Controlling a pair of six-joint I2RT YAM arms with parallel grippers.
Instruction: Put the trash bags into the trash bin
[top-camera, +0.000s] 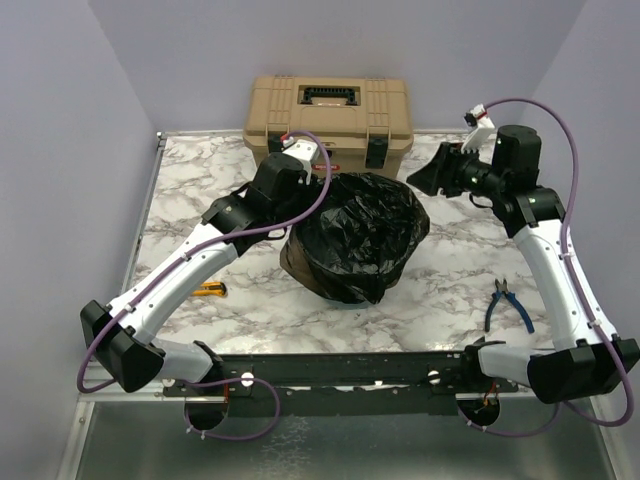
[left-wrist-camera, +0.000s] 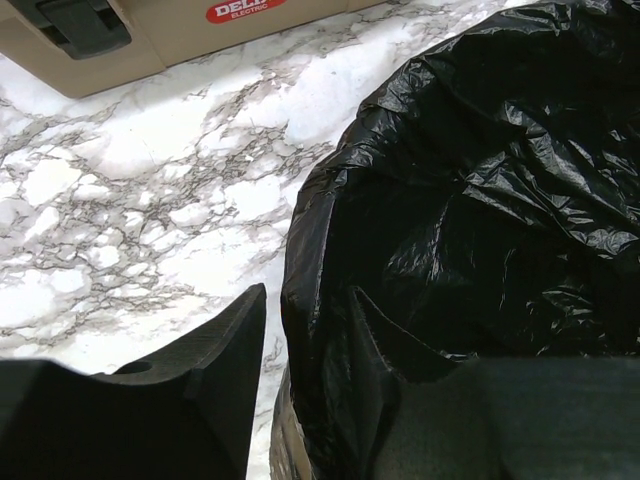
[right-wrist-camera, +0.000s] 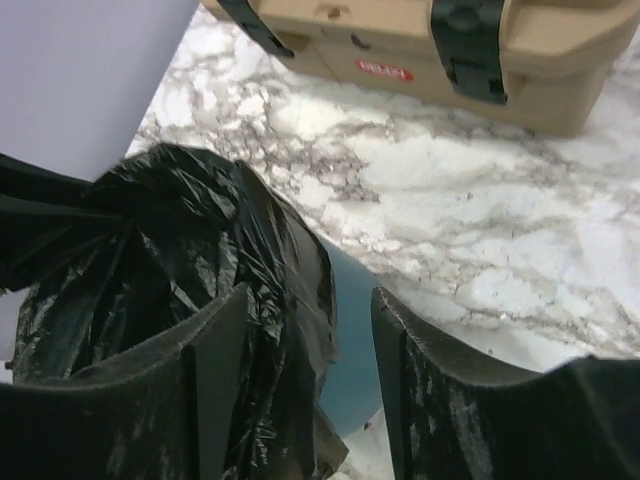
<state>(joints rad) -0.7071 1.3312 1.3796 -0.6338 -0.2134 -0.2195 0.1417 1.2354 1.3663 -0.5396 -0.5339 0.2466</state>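
**Bag over bin; both grippers open, neither gripping**

The left gripper (left-wrist-camera: 305, 300) has its jaws parted astride the bag-covered rim, with a gap showing at the outer finger. The right gripper (right-wrist-camera: 310, 300) is half open, empty and clear of the far-right rim.

One trash bag (top-camera: 360, 235) drapes over one trash bin (right-wrist-camera: 350, 320) at mid-table (top-camera: 450, 290). One toolbox (top-camera: 330, 115) stands just behind it.

Bare marble lies left, right and in front. One pair of pliers (top-camera: 508, 305) and one yellow tool (top-camera: 210, 290) lie near the front edge.

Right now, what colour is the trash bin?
Teal-blue; the trash bin shows best in the right wrist view.
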